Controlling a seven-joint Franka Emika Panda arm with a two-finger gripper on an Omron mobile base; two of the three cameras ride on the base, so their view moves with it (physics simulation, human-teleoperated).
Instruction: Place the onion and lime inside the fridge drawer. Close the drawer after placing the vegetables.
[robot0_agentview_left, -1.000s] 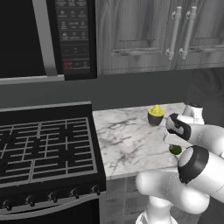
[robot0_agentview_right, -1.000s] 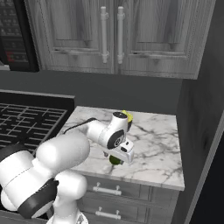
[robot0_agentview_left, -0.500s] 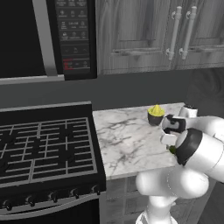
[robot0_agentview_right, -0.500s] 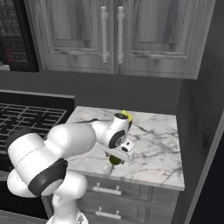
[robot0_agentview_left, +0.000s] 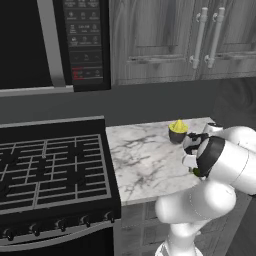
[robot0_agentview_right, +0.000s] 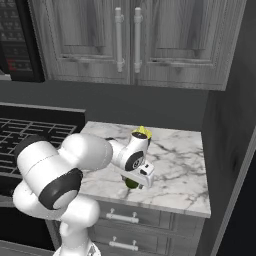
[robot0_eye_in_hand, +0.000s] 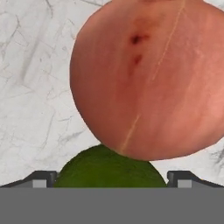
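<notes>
Your gripper (robot0_eye_in_hand: 112, 180) straddles the lime (robot0_eye_in_hand: 109, 168), grip uncertain; the onion (robot0_eye_in_hand: 151, 78) touches it beyond. Clench, then lift.

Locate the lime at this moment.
In the hand view, the lime sits on the marble counter between the fingertips, beside the onion.

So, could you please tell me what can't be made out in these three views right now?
- Hand view: the lime is cut off by the bottom band; the onion runs past the top edge.
- Hand view: the gripper shows just its tips, so whether it grips the lime is unclear.
- Both base views: the arm's wrist covers most of the lime and hides the onion.
</notes>
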